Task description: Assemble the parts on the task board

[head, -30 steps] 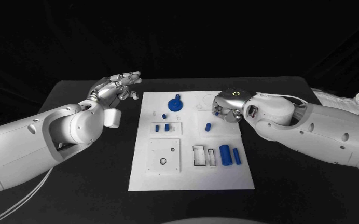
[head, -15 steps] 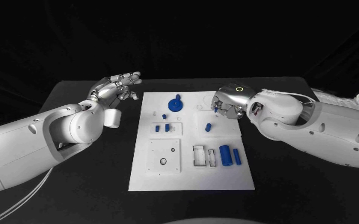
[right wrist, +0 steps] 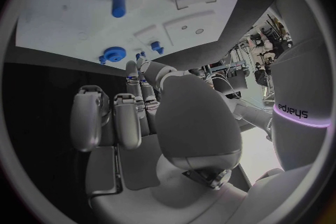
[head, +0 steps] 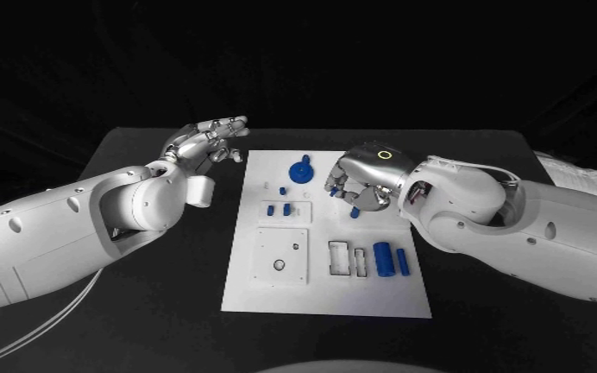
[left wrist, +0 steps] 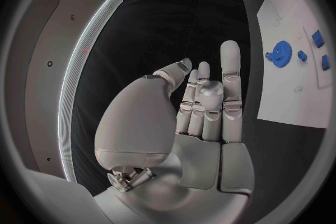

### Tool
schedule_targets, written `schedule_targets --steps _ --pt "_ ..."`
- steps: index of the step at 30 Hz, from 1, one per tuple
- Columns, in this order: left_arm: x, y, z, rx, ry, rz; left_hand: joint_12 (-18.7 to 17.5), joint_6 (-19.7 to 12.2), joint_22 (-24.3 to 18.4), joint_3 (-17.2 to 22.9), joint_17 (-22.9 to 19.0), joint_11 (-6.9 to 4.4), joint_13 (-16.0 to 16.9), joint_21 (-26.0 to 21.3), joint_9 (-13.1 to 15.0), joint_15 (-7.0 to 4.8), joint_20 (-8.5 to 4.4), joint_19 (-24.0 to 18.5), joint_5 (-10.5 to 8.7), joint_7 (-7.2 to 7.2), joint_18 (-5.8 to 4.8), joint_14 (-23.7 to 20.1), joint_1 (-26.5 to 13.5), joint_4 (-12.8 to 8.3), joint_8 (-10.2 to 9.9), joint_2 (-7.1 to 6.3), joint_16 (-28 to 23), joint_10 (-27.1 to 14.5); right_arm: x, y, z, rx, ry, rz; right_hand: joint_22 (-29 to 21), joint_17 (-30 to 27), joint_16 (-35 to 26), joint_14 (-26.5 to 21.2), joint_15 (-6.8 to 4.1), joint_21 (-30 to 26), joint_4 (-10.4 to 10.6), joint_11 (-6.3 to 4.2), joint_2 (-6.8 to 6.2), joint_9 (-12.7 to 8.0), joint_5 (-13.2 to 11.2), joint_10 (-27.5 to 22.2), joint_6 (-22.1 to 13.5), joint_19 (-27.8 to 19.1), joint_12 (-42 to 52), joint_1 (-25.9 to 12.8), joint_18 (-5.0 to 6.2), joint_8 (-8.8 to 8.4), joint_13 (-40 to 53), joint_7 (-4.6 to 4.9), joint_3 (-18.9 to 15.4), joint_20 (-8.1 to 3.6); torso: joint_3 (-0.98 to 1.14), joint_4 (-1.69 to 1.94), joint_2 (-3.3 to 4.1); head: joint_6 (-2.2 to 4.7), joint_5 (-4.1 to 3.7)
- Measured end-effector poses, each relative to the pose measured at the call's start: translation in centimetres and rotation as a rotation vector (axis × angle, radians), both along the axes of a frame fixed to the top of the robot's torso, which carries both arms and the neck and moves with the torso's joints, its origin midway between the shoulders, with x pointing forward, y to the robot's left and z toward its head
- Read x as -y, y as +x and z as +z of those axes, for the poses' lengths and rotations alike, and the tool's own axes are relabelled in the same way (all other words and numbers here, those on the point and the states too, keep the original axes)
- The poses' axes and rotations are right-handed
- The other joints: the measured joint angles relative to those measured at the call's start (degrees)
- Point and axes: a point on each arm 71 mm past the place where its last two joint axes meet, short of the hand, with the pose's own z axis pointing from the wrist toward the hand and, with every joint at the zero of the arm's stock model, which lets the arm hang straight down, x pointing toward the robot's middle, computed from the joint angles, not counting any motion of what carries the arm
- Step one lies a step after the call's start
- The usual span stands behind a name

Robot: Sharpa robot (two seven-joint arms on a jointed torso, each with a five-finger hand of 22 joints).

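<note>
Silver right hand (head: 361,179), fingers curled, maybe empty but can't tell, hovers over task board (head: 326,295) far right part, just above short blue peg (head: 355,212). Left hand (head: 205,144), spread and empty, hangs off-board over desk (head: 149,304).

Matt board, glossy arms

The white task board (head: 326,282) looks smooth matt plastic, its blue parts (head: 383,258) likewise; the tabletop (head: 149,304) is dull black, and each robot hand (head: 358,185) shows satin silver metal.

One white task board (head: 326,295), two robot hands, perhaps seven small blue parts (head: 382,258), some partly hidden
</note>
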Motion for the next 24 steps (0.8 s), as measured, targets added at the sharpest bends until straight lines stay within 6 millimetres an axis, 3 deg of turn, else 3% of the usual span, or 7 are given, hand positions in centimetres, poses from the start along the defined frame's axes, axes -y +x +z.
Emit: schedule_targets --steps 6,10,24 --pt "0.3 -0.1 0.0 -0.001 -0.004 -0.009 0.0 -0.2 -0.1 0.0 0.0 0.20 0.1 0.0 0.0 0.00 0.00 0.0 0.00 -0.20 0.00 0.0 0.0 0.0 0.0 0.00 0.0 -0.2 -2.4 -1.1 -1.7 -0.054 0.029 0.055 0.0 0.0 0.0 0.0 0.00 0.0 0.0 -0.04 0.00 0.0 0.0 0.2 0.0 0.0 0.0 0.0 0.00 -0.06 -0.1 0.00 0.0 0.00 -0.04 0.01 0.03 -0.58 1.70" --pt "0.4 -0.1 0.0 -0.001 -0.006 -0.014 0.0 -0.2 -0.1 0.0 0.0 0.20 0.1 0.0 0.0 0.00 0.00 0.0 0.00 -0.20 0.00 0.0 0.0 0.0 0.0 0.00 0.0 -0.2 -3.5 -1.5 -3.2 -0.093 0.037 0.078 0.0 0.0 0.0 0.0 0.00 0.0 -0.2 -0.11 -0.11 0.0 0.0 0.3 0.0 0.0 0.0 -0.1 0.00 -0.20 -0.1 0.01 0.2 0.00 -0.04 -0.02 0.08 -0.83 2.38" --pt "0.9 -0.3 0.1 -0.002 -0.012 -0.029 0.3 -0.4 0.0 -0.2 -0.1 0.20 0.0 0.0 0.0 0.00 0.21 -0.2 0.00 0.01 0.00 0.0 0.0 -0.2 0.0 0.00 0.0 -0.2 -5.4 -2.2 -6.0 -0.169 0.030 0.125 0.0 0.0 0.0 0.0 0.00 0.0 -0.2 -0.22 -0.31 0.1 -0.1 0.6 0.0 0.0 -0.1 -0.3 0.00 0.02 -0.2 0.02 0.2 0.01 0.04 -0.04 0.10 -1.91 3.62"
